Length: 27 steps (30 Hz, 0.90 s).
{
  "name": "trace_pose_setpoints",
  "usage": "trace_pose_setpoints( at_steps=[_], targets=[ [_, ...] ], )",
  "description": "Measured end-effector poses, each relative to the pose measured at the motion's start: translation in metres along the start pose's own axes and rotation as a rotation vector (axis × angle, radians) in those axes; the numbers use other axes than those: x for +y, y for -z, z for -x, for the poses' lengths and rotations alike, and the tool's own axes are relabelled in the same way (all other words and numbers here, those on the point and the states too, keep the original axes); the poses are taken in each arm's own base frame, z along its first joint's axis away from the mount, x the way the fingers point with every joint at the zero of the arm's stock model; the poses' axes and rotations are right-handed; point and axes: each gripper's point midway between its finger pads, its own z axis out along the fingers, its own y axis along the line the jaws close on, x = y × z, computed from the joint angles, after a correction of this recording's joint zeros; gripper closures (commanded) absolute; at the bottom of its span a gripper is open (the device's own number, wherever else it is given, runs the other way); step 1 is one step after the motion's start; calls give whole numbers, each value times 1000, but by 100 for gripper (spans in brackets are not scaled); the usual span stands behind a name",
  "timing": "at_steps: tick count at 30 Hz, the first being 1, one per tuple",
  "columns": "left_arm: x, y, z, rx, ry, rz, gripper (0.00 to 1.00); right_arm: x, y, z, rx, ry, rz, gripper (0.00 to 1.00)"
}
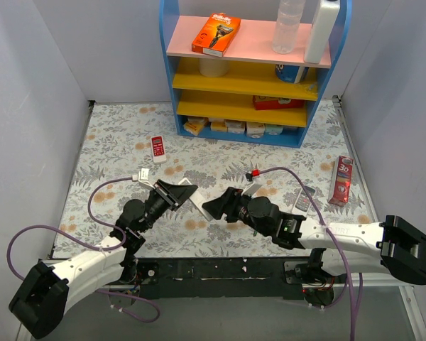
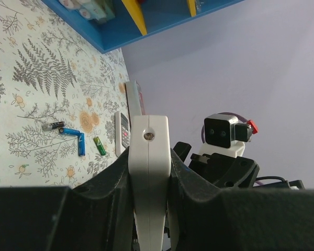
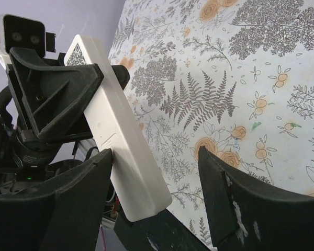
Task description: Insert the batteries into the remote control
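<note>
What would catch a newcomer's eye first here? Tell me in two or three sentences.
The white remote control stands out first: the left hand grips it above the middle of the floral table, and the right hand is open around its free end. Small batteries lie loose on the table to its right. A blue and yellow shelf stands at the far edge.

Shelf unit and loose items on a floral cloth.
The blue shelf unit (image 1: 169, 71) stands at the far edge of the floral cloth (image 1: 113, 128). Its pink top carries an orange razor box (image 1: 216, 34), a clear bottle (image 1: 287, 27) and a white bottle (image 1: 321, 30). A small red-and-white remote (image 1: 157, 148) lies near its front left corner, and a red toothpaste box (image 1: 341, 181) lies further off to its front right.
</note>
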Motion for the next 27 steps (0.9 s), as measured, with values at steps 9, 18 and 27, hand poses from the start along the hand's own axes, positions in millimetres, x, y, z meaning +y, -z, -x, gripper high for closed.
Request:
trace_pose_setpoints(
  at_steps=[9,18,27],
  targets=[
    [-10,1,3,-17,14,-54,100,10,-1,6,-33,-47,43,28],
    [-11,1,3,-20,16,-69,100,14,-5,6,-38,-76,59,36],
    [-14,-1,7,-45,-13,-93,100,11,-4,7,-43,-97,57,39]
  ],
)
